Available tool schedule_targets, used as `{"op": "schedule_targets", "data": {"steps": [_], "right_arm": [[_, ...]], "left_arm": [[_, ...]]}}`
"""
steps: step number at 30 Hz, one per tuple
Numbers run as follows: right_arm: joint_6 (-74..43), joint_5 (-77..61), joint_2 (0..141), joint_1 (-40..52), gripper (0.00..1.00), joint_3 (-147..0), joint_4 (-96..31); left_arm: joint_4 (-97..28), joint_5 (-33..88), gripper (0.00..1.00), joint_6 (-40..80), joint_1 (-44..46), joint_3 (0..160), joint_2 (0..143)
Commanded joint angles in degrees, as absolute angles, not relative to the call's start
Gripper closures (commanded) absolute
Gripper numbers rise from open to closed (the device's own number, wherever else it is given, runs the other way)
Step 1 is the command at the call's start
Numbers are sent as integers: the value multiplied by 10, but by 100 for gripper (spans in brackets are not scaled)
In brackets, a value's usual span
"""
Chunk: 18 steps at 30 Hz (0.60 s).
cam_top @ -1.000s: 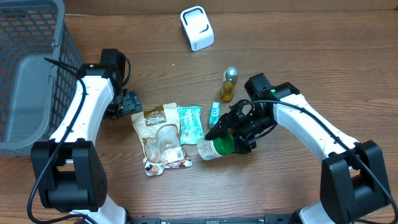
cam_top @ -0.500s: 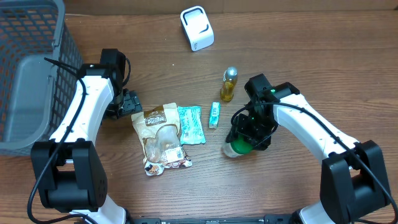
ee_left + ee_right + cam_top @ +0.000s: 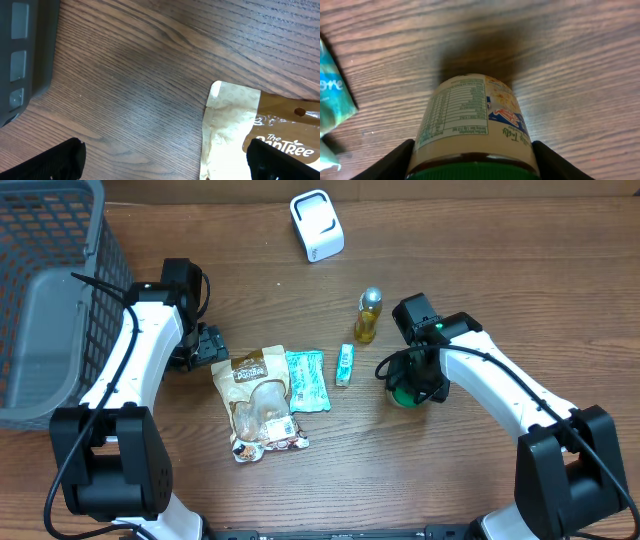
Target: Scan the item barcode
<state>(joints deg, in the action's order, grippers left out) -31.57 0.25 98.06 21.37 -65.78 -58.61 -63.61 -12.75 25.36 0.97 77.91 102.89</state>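
Being stood upright: jar [image 3: 403, 396] in right claw [image 3: 408, 382]
Grasped at its lid right of counter [image 3: 480, 240] centre, moved off the packets [image 3: 305, 380], it is being lowered upright to the table; left claw [image 3: 167, 160] released.

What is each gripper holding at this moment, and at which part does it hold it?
The right gripper appears to clamp the jar at its sides, next to the green lid. The left gripper is open and holds nothing.
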Motion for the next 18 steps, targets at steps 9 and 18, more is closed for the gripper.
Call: {"op": "schedule_targets", "data": {"steps": [9,18], "right_arm": [[-315,47,981,211,16,-633,-549],[-315,44,981,212,16,-629,-543]], "left_arm": [[-636,-139,0,258,7,776,1035],[-636,-139,1,258,7,776,1035]]}}
